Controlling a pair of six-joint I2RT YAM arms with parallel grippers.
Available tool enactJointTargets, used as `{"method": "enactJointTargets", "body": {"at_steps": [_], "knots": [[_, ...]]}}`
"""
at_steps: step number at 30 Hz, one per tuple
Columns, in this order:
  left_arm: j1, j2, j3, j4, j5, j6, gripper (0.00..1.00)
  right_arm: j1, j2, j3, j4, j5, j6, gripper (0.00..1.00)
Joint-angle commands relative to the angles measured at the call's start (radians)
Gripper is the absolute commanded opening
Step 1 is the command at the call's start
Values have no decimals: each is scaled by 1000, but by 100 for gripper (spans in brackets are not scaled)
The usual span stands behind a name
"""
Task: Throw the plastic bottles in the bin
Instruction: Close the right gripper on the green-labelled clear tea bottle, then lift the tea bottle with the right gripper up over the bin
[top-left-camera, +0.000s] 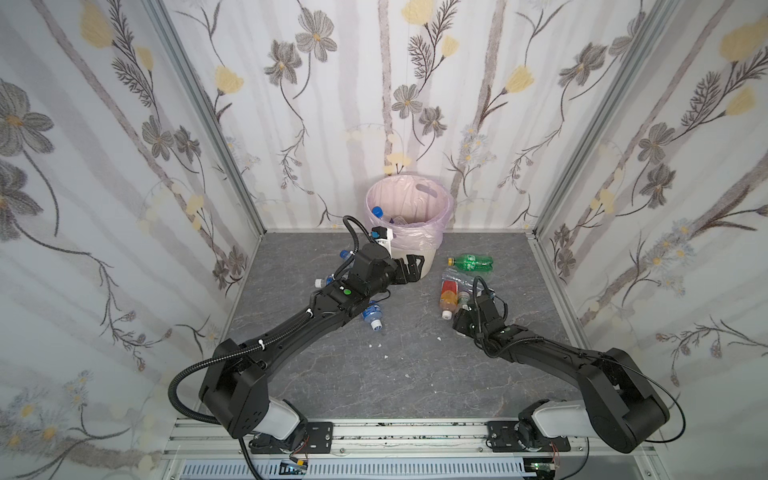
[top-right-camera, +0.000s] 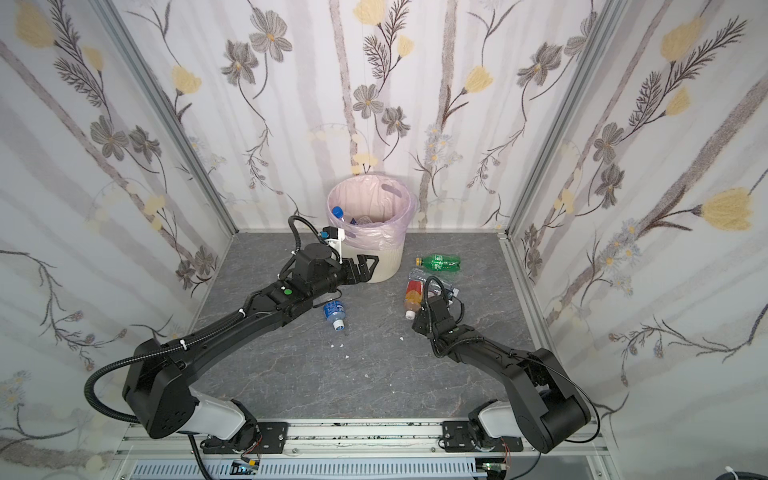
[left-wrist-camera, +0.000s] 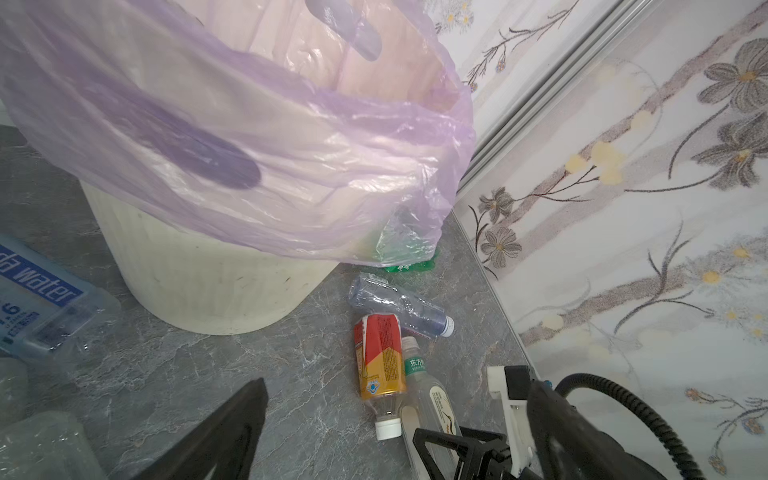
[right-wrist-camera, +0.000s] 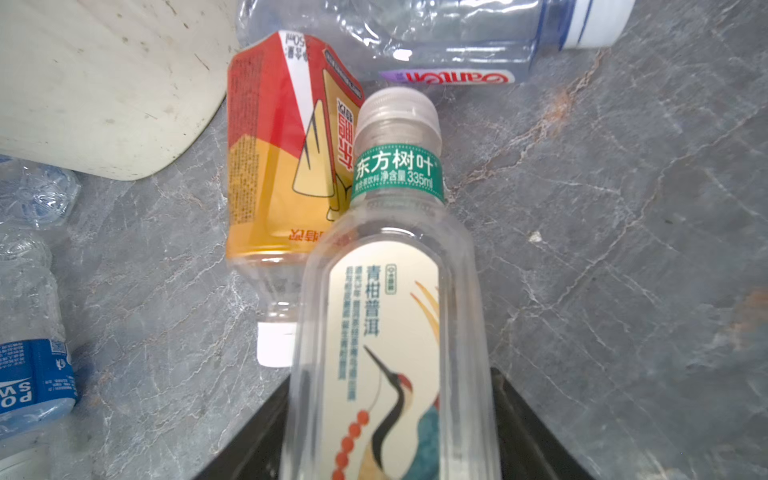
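The bin (top-left-camera: 424, 258), cream with a pink bag, stands at the back; a blue-capped bottle (top-left-camera: 377, 212) lies inside. To its right lie a green bottle (top-left-camera: 471, 262), a crushed clear bottle (top-left-camera: 457, 277) and an orange bottle with a red label (top-left-camera: 449, 296). My right gripper (right-wrist-camera: 390, 376) is shut on a clear bottle with a crane label (right-wrist-camera: 395, 291) that lies beside the orange one (right-wrist-camera: 282, 166). My left gripper (top-left-camera: 409, 266) hangs open and empty against the bin's front wall (left-wrist-camera: 208, 291). A blue-labelled bottle (top-left-camera: 372, 313) lies under the left arm.
More clear bottles (top-left-camera: 344, 254) lie left of the left forearm. Small white scraps (top-left-camera: 376, 345) dot the grey floor. Papered walls close in the back and both sides. In the left wrist view the right gripper (left-wrist-camera: 449, 449) sits over the crane bottle (left-wrist-camera: 432, 399).
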Motion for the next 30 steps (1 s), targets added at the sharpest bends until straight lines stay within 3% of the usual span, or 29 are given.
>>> {"method": "enactJointTargets", "body": {"at_steps": [1, 14, 30], "knots": [[-10, 14, 0, 31, 32, 0, 100, -1, -13, 2, 12, 6, -1, 65], [-125, 59, -24, 32, 90, 127, 100, -19, -58, 19, -14, 11, -34, 62], [-147, -12, -88, 15, 187, 142, 100, -48, -135, 135, -119, 0, -72, 58]]}}
